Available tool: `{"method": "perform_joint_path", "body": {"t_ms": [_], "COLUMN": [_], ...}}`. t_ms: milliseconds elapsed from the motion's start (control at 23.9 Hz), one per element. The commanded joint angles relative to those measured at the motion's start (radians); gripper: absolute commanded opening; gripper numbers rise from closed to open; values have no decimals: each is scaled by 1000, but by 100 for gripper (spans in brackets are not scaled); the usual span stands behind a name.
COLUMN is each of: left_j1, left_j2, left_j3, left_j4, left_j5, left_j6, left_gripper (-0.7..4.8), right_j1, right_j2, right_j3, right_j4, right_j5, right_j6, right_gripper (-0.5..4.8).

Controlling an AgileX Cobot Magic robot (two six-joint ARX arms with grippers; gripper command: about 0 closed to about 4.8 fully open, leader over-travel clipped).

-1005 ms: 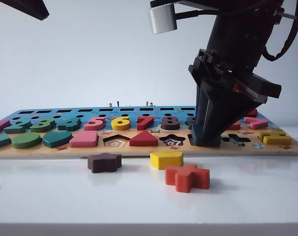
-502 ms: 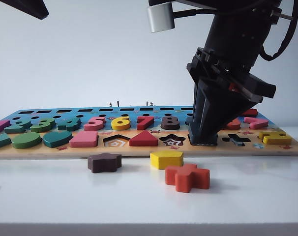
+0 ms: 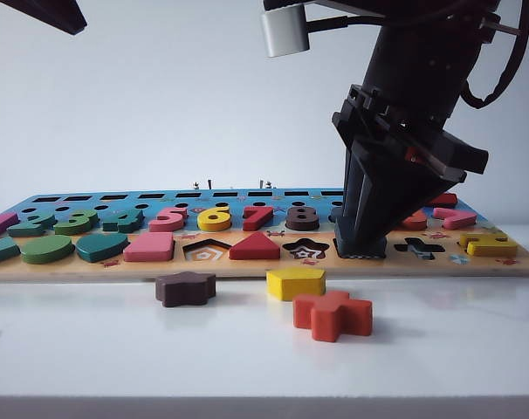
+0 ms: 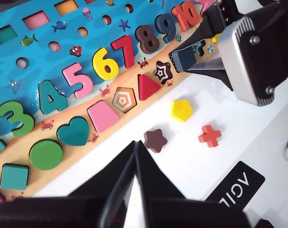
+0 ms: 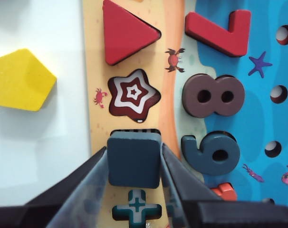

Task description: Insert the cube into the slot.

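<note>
While my right jaws (image 5: 134, 164) pinch the cube (image 5: 134, 159) by two opposite sides, it hangs just over the slot (image 5: 134, 131), whose checkerboard bottom peeps out as a thin strip along one edge of the block. From the exterior view the cube (image 3: 361, 243) sits low at the puzzle board (image 3: 247, 266), between the star-shaped cut-out (image 3: 305, 249) and the cross-shaped cut-out (image 3: 419, 248); whether it already rests inside the slot I cannot tell. My right arm comes down steeply from above on the right side of that view, fingers pointing at the board.

My left jaws (image 4: 134, 190) hover well apart from the board, over the white bench (image 3: 116, 349), and they look pressed together, the two dark fingers meeting in a narrow wedge.

On the bench in front of the board lie three loose pieces: a dark brown star block (image 3: 185, 287), a yellow pentagon block (image 3: 296, 282) and an orange cross block (image 3: 333, 315). The red triangle (image 5: 126, 31) sits in its place beside the star cut-out, and the brown eight (image 5: 213, 96) lies further in on the blue part of the board.
</note>
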State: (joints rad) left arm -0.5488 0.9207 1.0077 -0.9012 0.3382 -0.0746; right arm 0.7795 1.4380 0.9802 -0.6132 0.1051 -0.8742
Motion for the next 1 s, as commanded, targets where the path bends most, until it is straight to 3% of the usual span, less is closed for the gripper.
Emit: {"method": "perform_joint_path", "body": {"t_ms": [42,544,1005], "left_j1": [0,0,0], "left_j2": [-5,-5,-5], "left_j3": [4,4,4], "left_j4": [14,14,14], "left_j5": [3,3,3], "left_j6": [3,3,3], "left_gripper": [20,20,20], "right_j1": [-2,-2,-11], "right_j2": [-4,-4,-4], "right_j3": [1,1,-2], "right_j4": [8,15,15], "right_j5": [-4,-4,0], "right_j6": [17,17,23], "right_gripper": [159,228,230]}}
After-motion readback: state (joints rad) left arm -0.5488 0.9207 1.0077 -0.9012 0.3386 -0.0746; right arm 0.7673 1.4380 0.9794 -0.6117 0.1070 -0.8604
